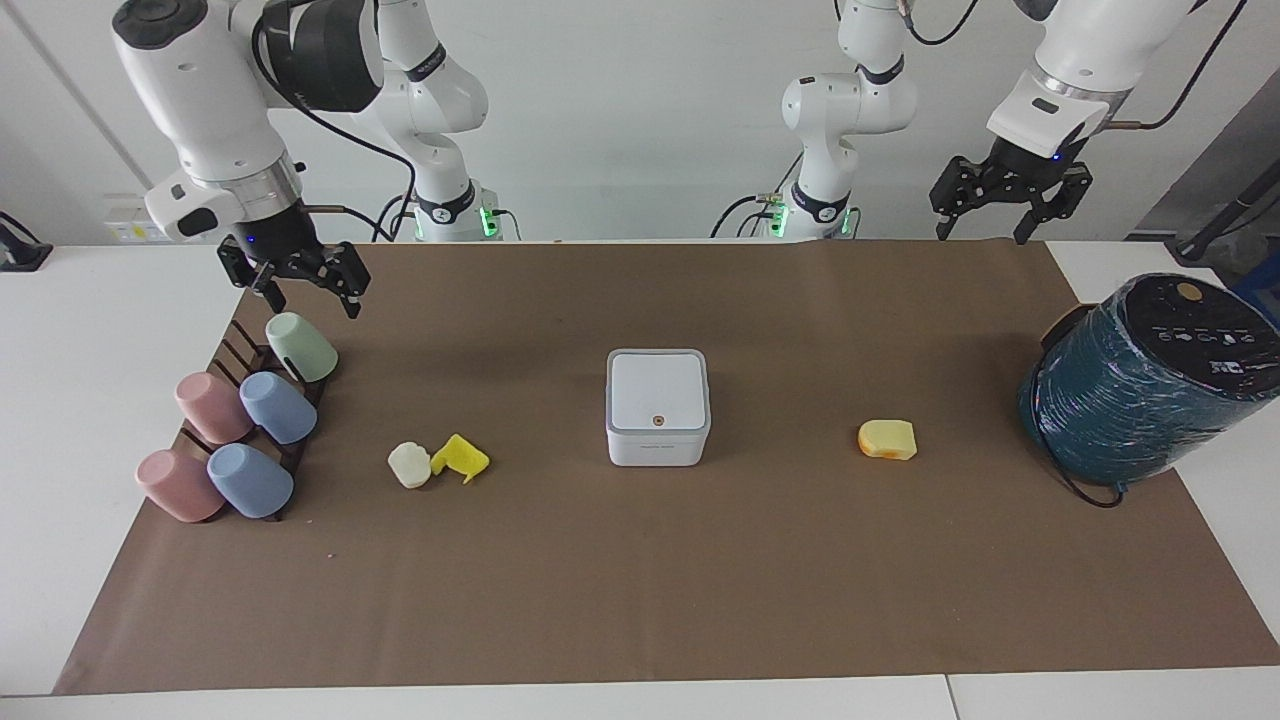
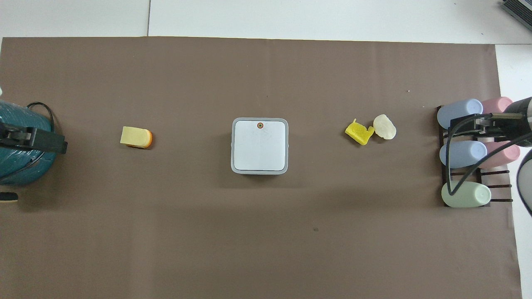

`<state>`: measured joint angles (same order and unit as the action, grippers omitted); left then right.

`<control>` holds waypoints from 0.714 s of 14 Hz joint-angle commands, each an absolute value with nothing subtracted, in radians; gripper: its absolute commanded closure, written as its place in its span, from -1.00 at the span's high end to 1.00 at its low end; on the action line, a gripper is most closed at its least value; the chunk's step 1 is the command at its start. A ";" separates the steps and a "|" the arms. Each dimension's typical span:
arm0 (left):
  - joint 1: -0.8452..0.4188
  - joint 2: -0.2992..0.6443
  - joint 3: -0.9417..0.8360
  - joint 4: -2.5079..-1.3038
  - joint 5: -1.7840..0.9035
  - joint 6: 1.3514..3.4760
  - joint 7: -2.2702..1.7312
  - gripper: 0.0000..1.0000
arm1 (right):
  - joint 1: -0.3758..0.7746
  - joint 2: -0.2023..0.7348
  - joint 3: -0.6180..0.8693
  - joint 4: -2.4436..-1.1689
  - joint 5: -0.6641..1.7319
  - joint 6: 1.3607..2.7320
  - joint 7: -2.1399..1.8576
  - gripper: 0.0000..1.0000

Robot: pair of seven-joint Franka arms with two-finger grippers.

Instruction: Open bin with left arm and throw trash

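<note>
The bin (image 1: 658, 405) (image 2: 259, 145), a white square box with a grey rim, stands mid-mat with its lid down. Toward the right arm's end lie two trash pieces touching each other: a cream lump (image 1: 409, 465) (image 2: 384, 126) and a yellow bent piece (image 1: 460, 457) (image 2: 359, 133). A yellow-orange block (image 1: 887, 440) (image 2: 136, 137) lies toward the left arm's end. My left gripper (image 1: 982, 232) (image 2: 41, 141) hangs open and empty, high over the teal cylinder's edge. Over the cup rack my right gripper (image 1: 312, 300) is open and empty.
A big teal wrapped cylinder (image 1: 1150, 380) (image 2: 20, 153) with a black cable stands at the left arm's end. A dark rack (image 1: 235, 345) (image 2: 496, 186) holding several pastel cups sits at the right arm's end. A brown mat (image 1: 640, 600) covers the table.
</note>
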<state>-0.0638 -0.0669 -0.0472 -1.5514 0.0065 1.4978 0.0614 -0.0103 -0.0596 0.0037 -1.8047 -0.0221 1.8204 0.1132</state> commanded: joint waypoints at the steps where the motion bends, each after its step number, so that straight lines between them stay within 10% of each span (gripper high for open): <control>1: -0.112 -0.080 -0.040 -1.580 0.002 1.538 0.043 1.00 | -0.017 -0.081 0.006 -1.880 -0.014 1.903 0.115 1.00; 2: -0.124 -0.080 -0.040 -1.580 0.002 1.542 0.043 0.68 | -0.015 -0.057 0.006 -1.899 -0.014 1.949 0.115 1.00; 3: -0.136 -0.080 -0.040 -1.578 0.002 1.536 0.043 -0.47 | -0.015 -0.031 0.006 -1.904 -0.014 1.986 0.117 1.00; 4: -0.156 -0.081 -0.040 -1.588 0.002 1.546 0.043 -0.88 | -0.015 -0.005 0.006 -1.904 -0.014 2.018 0.115 1.00; 10: -0.261 -0.081 -0.043 -1.649 0.002 1.715 0.041 -1.00 | -0.003 0.196 0.014 -1.904 0.073 2.245 0.098 1.00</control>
<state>-0.2190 -0.0667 -0.0531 -1.5936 0.0051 1.6391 0.0514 -0.0079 0.1343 0.0057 -1.9103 0.0126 2.1783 0.1131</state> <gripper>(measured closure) 0.947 0.000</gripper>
